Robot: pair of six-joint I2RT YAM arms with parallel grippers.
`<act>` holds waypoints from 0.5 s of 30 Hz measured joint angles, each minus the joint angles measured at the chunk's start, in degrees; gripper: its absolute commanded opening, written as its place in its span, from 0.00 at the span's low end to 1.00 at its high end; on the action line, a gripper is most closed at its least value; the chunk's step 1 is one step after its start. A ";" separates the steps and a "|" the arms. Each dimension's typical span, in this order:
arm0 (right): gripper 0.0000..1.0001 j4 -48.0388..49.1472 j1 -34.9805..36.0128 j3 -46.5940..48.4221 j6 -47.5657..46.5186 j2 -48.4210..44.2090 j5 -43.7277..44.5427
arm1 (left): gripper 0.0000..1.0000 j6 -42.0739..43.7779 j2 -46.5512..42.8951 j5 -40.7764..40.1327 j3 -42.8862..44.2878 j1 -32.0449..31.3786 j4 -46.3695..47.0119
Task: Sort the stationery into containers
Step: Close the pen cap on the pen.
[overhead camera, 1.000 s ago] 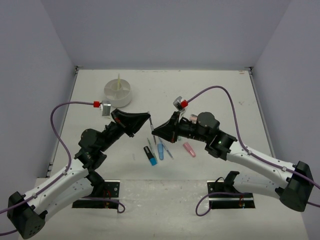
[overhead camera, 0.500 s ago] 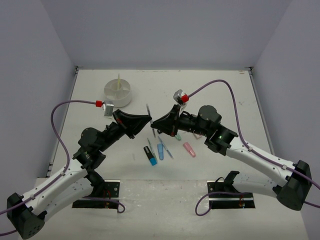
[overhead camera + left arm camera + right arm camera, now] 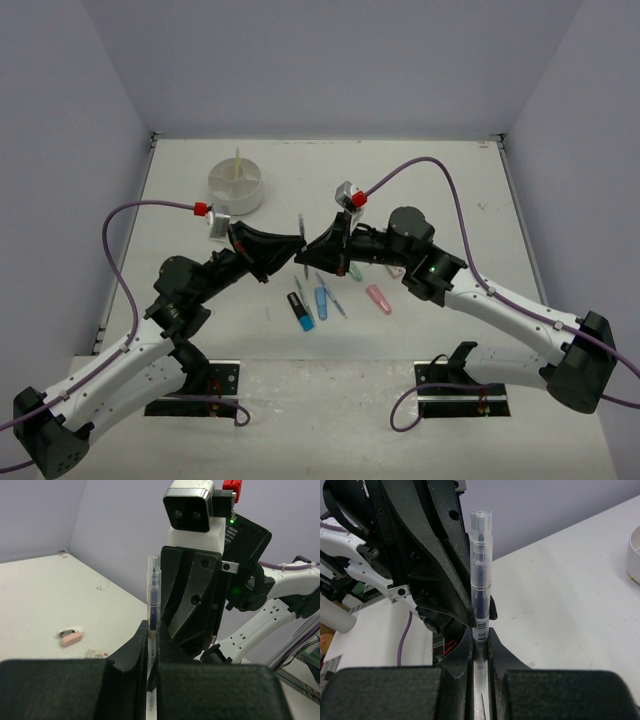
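Note:
A thin clear pen with a dark core hangs above the middle of the table, where both grippers meet tip to tip. My left gripper is shut on the pen, whose upper end sticks out past the fingertips. From the other side my right gripper is shut on the same pen near its barcode. The white round tub stands at the back left with a yellow stick upright in it. More stationery lies below the grippers: a black-capped blue highlighter, a light blue one and a pink one.
A green item and thin pens lie under the right arm. A pink eraser and a tan eraser lie on the table in the left wrist view. The tub's rim shows at the right wrist view's edge.
My right gripper has kept the pen up near the left gripper's fingertips. The left jaws now sit around it too, and the right arm has shifted left.

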 measured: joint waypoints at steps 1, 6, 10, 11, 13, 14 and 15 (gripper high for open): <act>0.00 0.00 -0.03 0.00 -0.07 0.01 -0.10 | 0.00 0.09 0.03 0.02 0.00 0.00 0.02; 0.00 0.08 -0.06 0.00 -0.59 -0.04 -0.11 | 0.46 1.00 0.01 -0.16 0.79 -0.01 -1.20; 0.00 -1.07 0.01 0.01 -2.02 -0.05 -0.22 | 0.45 2.52 0.26 -1.10 3.43 -0.02 -3.90; 0.00 -1.43 0.01 0.01 -2.59 -0.05 -0.49 | 0.44 3.07 0.43 -1.20 4.44 -0.02 -4.67; 0.00 -2.20 0.01 0.02 -3.56 -0.05 -1.16 | 0.42 4.00 1.31 -1.22 7.03 -0.02 -5.65; 0.00 -2.63 0.01 0.02 -3.97 -0.05 -1.35 | 0.41 4.47 1.75 -1.19 8.21 -0.02 -5.84; 0.00 -2.97 0.01 0.01 -4.29 -0.05 -1.48 | 0.38 4.74 2.02 -1.19 9.15 -0.02 -5.99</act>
